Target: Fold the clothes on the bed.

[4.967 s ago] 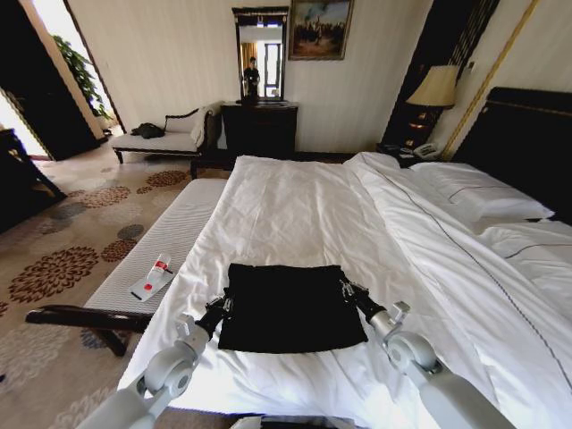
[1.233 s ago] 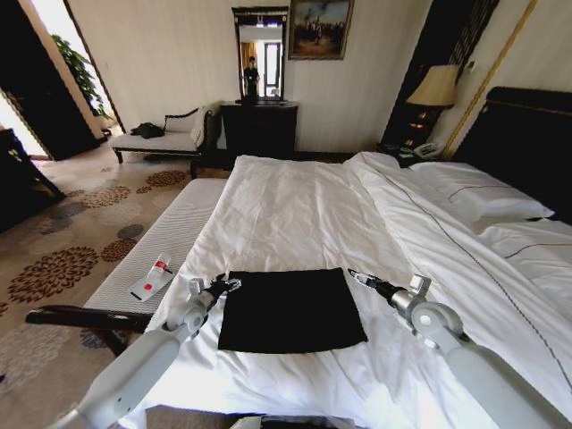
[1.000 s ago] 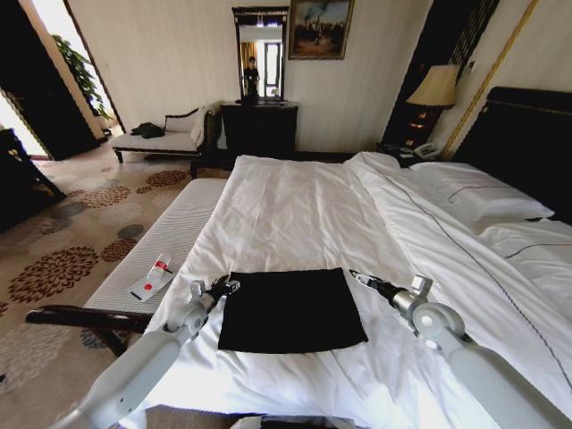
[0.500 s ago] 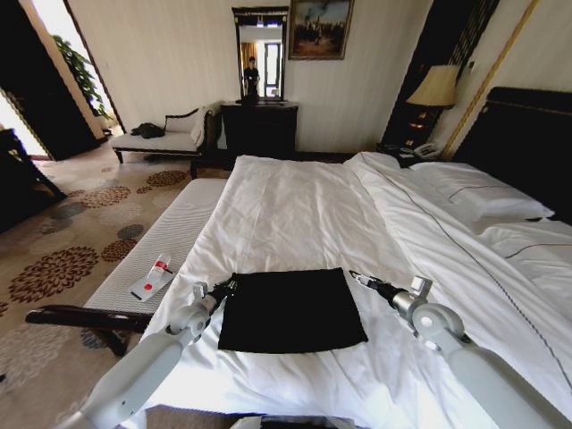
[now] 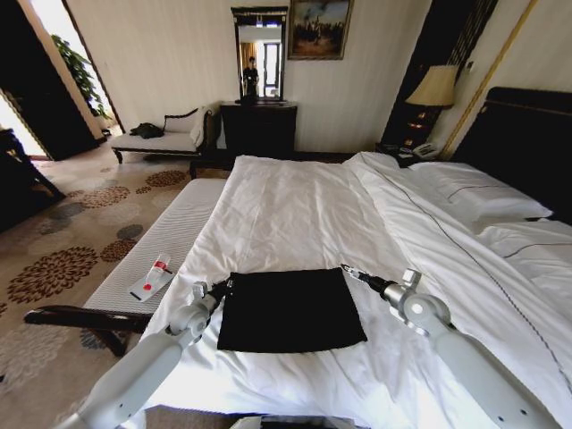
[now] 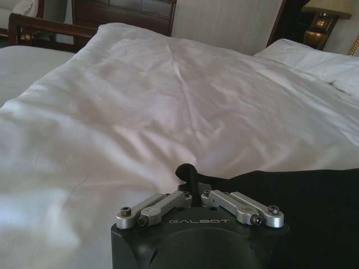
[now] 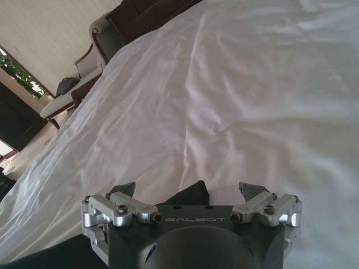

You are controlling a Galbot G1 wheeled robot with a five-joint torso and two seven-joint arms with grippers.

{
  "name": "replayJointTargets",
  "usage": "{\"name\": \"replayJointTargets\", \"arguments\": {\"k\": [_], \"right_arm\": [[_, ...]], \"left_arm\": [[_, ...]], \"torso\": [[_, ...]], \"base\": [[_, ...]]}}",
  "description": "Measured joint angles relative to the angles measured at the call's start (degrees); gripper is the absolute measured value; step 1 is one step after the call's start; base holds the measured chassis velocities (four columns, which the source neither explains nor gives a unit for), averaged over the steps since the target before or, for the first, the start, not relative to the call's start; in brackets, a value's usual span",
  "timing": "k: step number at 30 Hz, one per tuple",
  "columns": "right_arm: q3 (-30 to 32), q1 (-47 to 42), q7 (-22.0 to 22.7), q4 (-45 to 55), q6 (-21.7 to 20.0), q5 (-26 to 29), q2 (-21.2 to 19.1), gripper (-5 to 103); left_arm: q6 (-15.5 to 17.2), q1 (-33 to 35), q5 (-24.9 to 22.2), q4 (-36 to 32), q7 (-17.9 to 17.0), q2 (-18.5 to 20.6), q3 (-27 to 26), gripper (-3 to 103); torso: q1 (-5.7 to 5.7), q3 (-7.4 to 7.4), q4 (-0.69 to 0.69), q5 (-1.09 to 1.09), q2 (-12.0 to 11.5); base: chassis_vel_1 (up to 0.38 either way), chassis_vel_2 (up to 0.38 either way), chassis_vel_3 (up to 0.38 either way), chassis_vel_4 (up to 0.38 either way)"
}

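One black T-shirt (image 5: 290,309) (folded square), flat, smooth

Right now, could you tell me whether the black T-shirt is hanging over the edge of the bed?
No, the T-shirt lies flat on the bed, duvet showing all round it.

Overall light: daylight, soft, moderately bright in the head view.
Source: a blown-out opening at the far left; an unlit lamp (image 5: 435,87) stands by the dark headboard.
Bed (image 5: 295,206): white duvet bright, with mild glare on its folds in both wrist views.
Shadows: soft, shallow in the creases; the clothes (image 5: 290,308) read as flat black without detail.
Distortion: wide-angle bowing at the head view's edges.
Focus: wrist views slightly soft in the background.
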Motion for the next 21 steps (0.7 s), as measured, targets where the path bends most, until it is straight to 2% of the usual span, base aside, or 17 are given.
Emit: {"name": "replayJointTargets", "arguments": {"k": [2, 8, 16, 17, 20, 21], "right_arm": [[-1.61, 1.92, -0.34, -2.85, -0.56, -0.52, 1.18, 100], [-3.33, 4.05, -0.76, -7.30, -0.67, -1.52, 2.73, 100], [-3.74, 4.93, -0.97, -8.79, -0.85, -1.13, 3.54, 100], [-3.75, 4.97, -0.97, -8.78, -0.91, -1.02, 3.59, 103], [-3.90, 5.13, -0.94, -8.40, -1.18, -0.47, 3.81, 89], [-3.90, 5.13, -0.94, -8.40, -1.18, -0.47, 3.81, 89]], "left_arm": [[-0.04, 0.28, -0.29, -0.48, -0.09, 0.48, -0.78, 2], [-0.15, 0.95, -0.33, -0.94, -0.08, 0.51, -1.21, 2], [-0.18, 1.02, -0.21, -1.31, -0.20, 0.12, -0.96, 2], [-0.18, 1.01, -0.21, -1.31, -0.20, 0.12, -0.95, 2], [-0.20, 1.09, -0.08, -1.33, -0.25, 0.00, -0.94, 2], [-0.20, 1.09, -0.08, -1.33, -0.25, 0.00, -0.94, 2]], "torso": [[0.00, 0.00, 0.02, 0.05, 0.00], [0.00, 0.00, 0.01, 0.02, 0.00], [0.00, 0.00, 0.01, 0.02, 0.00], [-0.01, 0.00, 0.01, 0.02, 0.00], [-0.01, 0.00, 0.01, 0.03, 0.00], [-0.01, 0.00, 0.01, 0.03, 0.00]], "base": [[0.000, 0.000, 0.000, 0.000], [0.000, 0.000, 0.000, 0.000], [0.000, 0.000, 0.000, 0.000], [0.000, 0.000, 0.000, 0.000], [0.000, 0.000, 0.000, 0.000], [0.000, 0.000, 0.000, 0.000]]}}
